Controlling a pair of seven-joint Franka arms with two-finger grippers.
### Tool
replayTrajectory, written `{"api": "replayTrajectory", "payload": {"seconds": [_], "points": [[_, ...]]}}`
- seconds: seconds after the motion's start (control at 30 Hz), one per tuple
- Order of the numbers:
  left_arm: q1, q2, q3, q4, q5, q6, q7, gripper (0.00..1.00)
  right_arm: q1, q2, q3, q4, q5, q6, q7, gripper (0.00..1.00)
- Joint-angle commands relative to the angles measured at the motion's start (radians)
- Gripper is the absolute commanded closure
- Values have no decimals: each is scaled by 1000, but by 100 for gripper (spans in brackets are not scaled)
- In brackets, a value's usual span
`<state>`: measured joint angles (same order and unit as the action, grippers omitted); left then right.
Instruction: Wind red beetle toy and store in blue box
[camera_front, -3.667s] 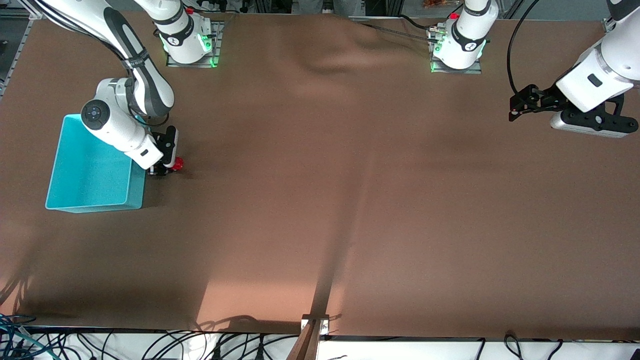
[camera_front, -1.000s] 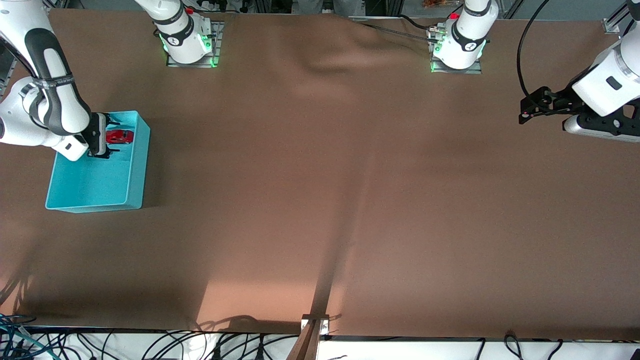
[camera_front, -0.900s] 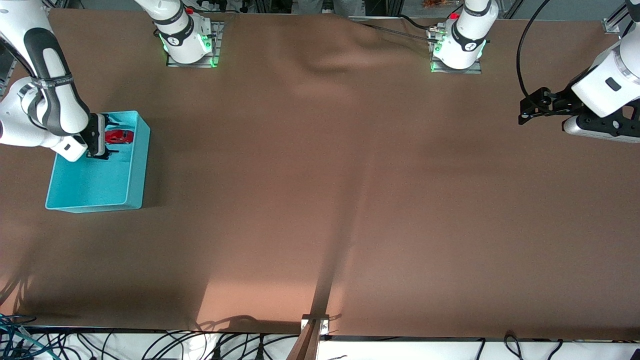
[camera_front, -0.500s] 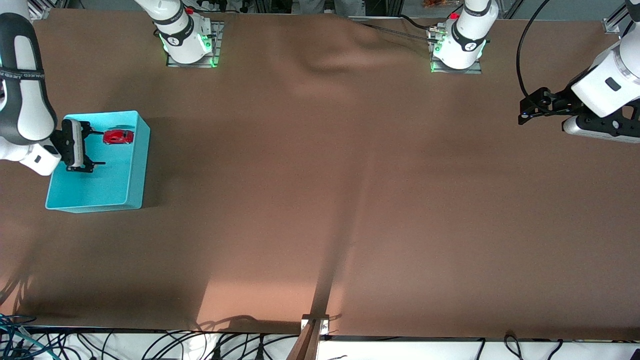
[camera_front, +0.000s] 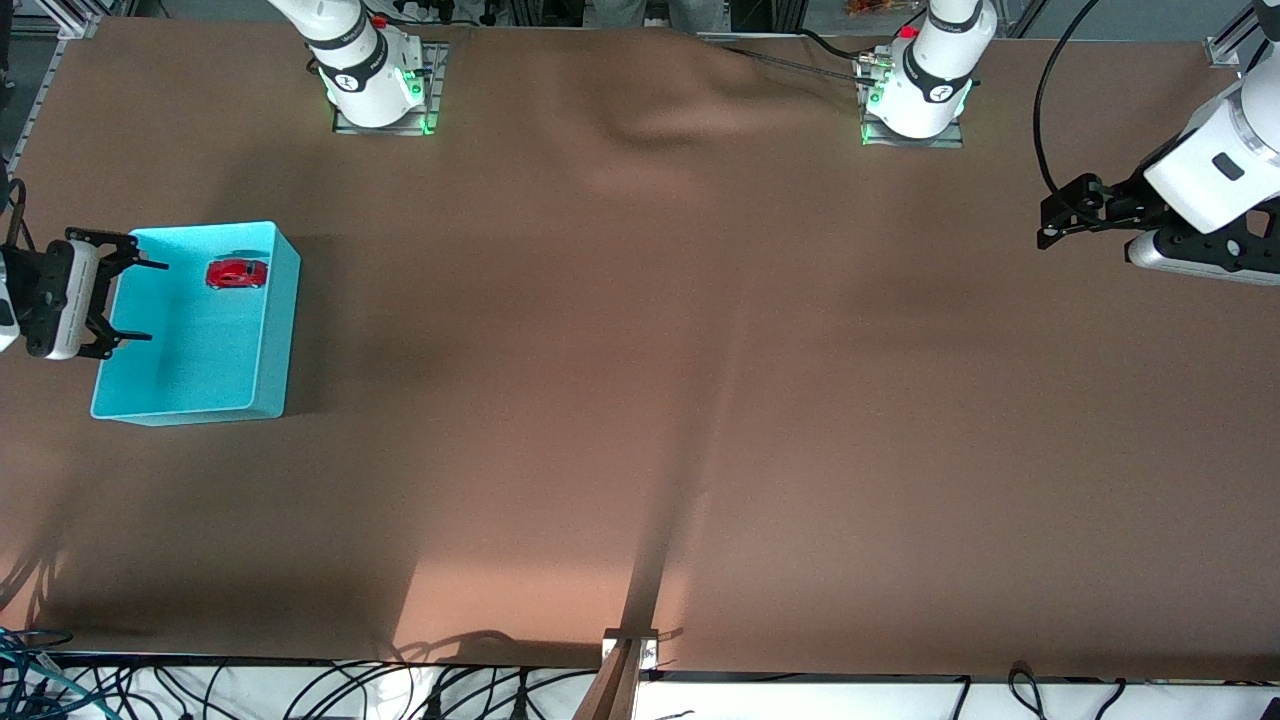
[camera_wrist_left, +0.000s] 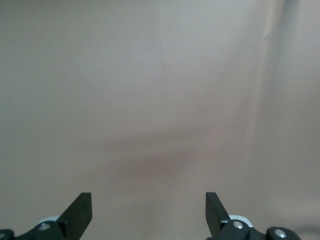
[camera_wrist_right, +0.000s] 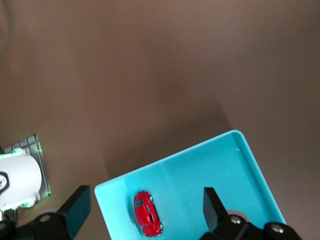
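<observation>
Item: my right gripper (camera_front: 140, 300), fingers spread wide, empty, rising and moving outward over the blue box (camera_front: 270, 340) edge. Red beetle toy (camera_front: 237, 273) lies inside the box. My left gripper (camera_front: 1045, 222) waits aloft, fingers wide.

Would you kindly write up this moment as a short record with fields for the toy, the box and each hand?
toy: red beetle toy lies inside the blue box, held by nothing, in the part of it farther from the front camera
box: blue box sits on the table at the right arm's end
right hand: right hand open and empty, over the box's outer edge
left hand: left hand open and empty, waiting above the table at the left arm's end
task state: toy stored in the box
</observation>
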<state>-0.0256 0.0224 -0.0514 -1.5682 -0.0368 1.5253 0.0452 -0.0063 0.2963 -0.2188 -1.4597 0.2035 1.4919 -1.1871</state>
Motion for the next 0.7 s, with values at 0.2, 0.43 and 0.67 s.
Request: {"api": "replayTrajectory", "payload": {"seconds": [0.2, 0.43, 0.67], "points": [[-2, 16, -4, 36, 18, -27, 12, 0, 71, -46, 1, 59, -55, -70, 731, 0], [0, 16, -5, 36, 18, -36, 13, 0, 124, -123, 15, 13, -131, -79, 1006, 0], [0, 14, -7, 50, 18, -73, 13, 0, 173, -317, 55, -221, -226, 14, 1095, 0]]}}
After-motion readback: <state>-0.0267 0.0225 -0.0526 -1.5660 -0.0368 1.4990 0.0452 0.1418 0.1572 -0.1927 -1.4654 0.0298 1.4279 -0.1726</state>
